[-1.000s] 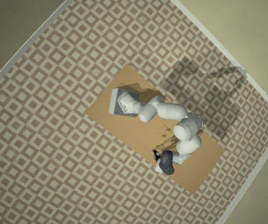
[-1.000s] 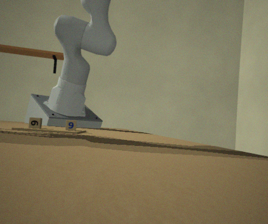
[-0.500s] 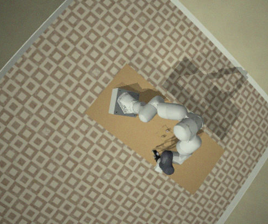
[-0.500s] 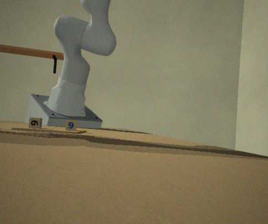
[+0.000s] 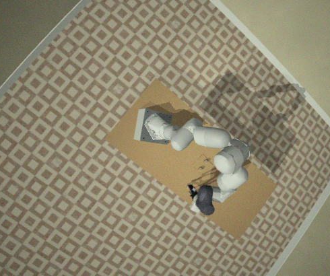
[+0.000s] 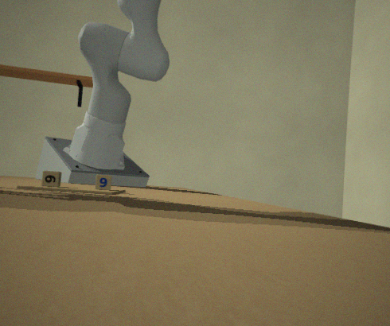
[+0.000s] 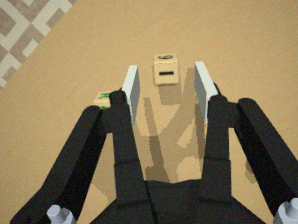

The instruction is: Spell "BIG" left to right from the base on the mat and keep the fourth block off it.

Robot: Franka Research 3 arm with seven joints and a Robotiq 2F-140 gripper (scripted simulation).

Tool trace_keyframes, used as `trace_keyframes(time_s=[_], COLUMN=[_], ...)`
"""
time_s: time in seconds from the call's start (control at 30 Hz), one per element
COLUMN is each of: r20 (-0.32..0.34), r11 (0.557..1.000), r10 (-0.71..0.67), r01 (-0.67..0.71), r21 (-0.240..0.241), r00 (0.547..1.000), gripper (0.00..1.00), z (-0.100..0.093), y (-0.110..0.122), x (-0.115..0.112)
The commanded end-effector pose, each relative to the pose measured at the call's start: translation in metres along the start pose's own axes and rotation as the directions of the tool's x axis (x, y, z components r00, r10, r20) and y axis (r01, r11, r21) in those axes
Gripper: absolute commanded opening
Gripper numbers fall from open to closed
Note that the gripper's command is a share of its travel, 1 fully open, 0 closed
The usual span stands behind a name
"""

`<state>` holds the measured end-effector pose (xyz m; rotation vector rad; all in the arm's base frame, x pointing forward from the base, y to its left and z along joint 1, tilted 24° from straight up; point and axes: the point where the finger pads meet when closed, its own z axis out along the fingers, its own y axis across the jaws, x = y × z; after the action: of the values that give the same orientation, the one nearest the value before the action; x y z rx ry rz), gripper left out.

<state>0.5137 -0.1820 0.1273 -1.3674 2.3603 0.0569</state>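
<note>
My gripper is partly open and empty, above the table near its long lower-left edge. A wooden block lies on the table beyond the fingertips, seen through the gap; it shows a short black bar on its larger visible face and a curled black mark on the narrower one. Another block with green marks is partly hidden by the left finger. Two blocks stand apart on the thin mat: one shows a black sideways 9 or 6 on its side, the other a blue 9. Their top letters are unreadable.
The tan table carries the robot base at its far end. The arm's links arch over the table's right side. Patterned floor lies beyond the table edge. Arm shadows cross the table near the mat.
</note>
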Motion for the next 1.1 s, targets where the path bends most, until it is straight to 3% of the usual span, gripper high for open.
trace_keyframes(time_s=[0.0,0.37,1.07], r20=[0.001,0.001,0.001], r11=[1.000,1.000,1.000], r10=[-0.009,-0.009,-0.009], r01=[0.009,0.009,0.009], r21=[0.001,0.001,0.001], r00=[1.000,1.000,1.000], gripper=[0.37,0.37,0.37], z=[0.005,0.026,0.030], y=[-0.001,-0.001,-0.001], x=[-0.002,-0.002,-0.002])
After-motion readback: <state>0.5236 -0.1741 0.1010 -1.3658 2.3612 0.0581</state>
